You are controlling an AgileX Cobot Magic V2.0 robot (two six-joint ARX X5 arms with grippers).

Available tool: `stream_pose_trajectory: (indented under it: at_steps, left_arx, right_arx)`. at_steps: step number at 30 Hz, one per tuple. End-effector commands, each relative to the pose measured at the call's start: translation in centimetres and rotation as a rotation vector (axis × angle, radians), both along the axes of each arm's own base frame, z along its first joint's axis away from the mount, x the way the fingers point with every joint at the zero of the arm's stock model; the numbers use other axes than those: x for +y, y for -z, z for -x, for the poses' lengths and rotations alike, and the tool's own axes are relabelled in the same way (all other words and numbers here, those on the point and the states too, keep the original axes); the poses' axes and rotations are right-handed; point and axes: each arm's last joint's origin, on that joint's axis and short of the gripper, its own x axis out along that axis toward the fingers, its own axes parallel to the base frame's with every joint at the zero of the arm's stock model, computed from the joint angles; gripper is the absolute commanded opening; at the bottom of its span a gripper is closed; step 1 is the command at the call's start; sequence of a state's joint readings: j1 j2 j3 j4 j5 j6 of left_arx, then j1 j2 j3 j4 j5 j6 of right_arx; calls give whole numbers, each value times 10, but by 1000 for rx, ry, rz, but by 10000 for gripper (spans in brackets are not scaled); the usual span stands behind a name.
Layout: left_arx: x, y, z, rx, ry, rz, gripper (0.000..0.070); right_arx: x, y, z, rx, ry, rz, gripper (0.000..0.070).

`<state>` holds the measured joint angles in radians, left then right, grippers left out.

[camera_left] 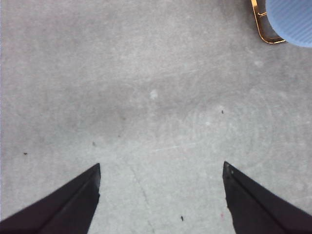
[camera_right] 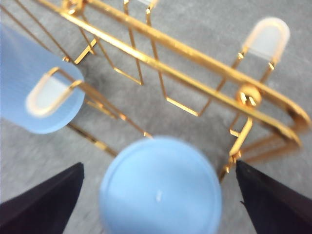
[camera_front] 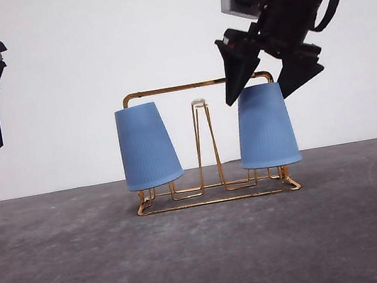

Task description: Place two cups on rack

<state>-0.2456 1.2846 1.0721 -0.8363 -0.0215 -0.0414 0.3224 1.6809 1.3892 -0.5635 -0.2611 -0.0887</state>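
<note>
Both cups sit upside down on the rack, and both grippers hang open with nothing in them.

On the grey table [camera_front: 66,276], the gold wire rack [camera_front: 198,86] stands about midway between the left and right edges, nearer the far edge, and carries one light blue cup [camera_front: 148,146] on its left end, tilted a little, and a second cup [camera_front: 265,126] on its right end, close to upright. A white-tipped prong [camera_front: 198,102] rises bare between them. The right gripper [camera_front: 267,86] hovers just above the right cup, jaws spread wide to either side of its upturned base, not touching it. The left gripper [camera_left: 161,170] is high over the table's left edge, well apart from the rack, fingers splayed over bare tabletop.
</note>
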Motion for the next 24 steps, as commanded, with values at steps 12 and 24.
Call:
stream_pose_trajectory:
  at_steps: [12,24]
  left_arx:
    - [23,-5,-11,-51,-87,12,475]
    - [29,-4,-11,-40,-62,61,475]
  right_arx:
    - [-78,-70,65,-124,224,-21,636]
    - [-113,-10,131,-73,371,-24,636]
